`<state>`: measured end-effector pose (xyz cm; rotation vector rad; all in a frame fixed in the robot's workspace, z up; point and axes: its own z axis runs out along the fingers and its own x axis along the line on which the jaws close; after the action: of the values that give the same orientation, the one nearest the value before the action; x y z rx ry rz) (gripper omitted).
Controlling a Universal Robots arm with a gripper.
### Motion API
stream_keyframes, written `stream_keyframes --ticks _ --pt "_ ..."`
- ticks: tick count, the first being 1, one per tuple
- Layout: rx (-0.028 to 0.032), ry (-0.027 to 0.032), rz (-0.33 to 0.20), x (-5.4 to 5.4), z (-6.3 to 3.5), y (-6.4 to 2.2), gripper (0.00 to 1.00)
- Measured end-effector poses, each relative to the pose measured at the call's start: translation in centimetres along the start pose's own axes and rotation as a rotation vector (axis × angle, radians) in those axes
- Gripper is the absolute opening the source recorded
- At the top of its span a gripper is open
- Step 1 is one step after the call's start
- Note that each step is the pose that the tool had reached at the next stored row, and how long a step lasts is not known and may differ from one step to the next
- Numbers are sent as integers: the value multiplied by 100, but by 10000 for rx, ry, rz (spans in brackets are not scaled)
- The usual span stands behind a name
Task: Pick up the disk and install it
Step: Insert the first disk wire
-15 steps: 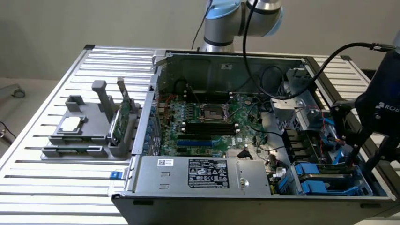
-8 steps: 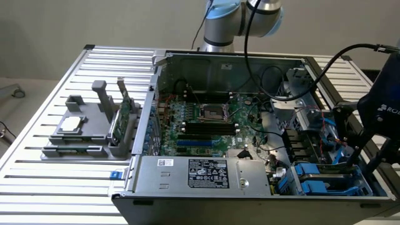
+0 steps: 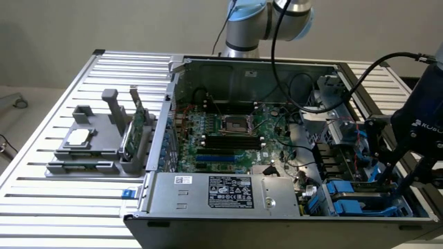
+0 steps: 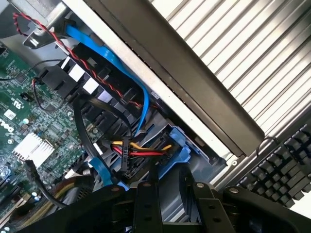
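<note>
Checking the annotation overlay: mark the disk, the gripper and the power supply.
disk [image 4: 178, 148], wrist view, on its blue carrier frame.
gripper [image 4: 172, 190], wrist view, midway between the fingertips.
power supply [image 3: 231, 191], exterior view, on its printed label.

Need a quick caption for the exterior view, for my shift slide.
End effector at the blue drive bay of the open computer case, on the exterior view's right.

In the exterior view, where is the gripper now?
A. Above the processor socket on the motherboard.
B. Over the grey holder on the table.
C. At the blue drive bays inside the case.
C: the gripper hangs low at the blue drive bays, in a corner of the case on the exterior view's right.
</note>
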<state>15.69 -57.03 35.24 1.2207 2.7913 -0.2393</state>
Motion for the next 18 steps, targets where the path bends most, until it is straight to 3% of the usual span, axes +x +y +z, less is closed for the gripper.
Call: stream_keyframes --ticks 5,13,18 --pt "12 65 297 -9 11 -7 31" --pt "-86 292 738 -16 13 -13 31" --pt "-108 360 907 -33 16 -21 31"
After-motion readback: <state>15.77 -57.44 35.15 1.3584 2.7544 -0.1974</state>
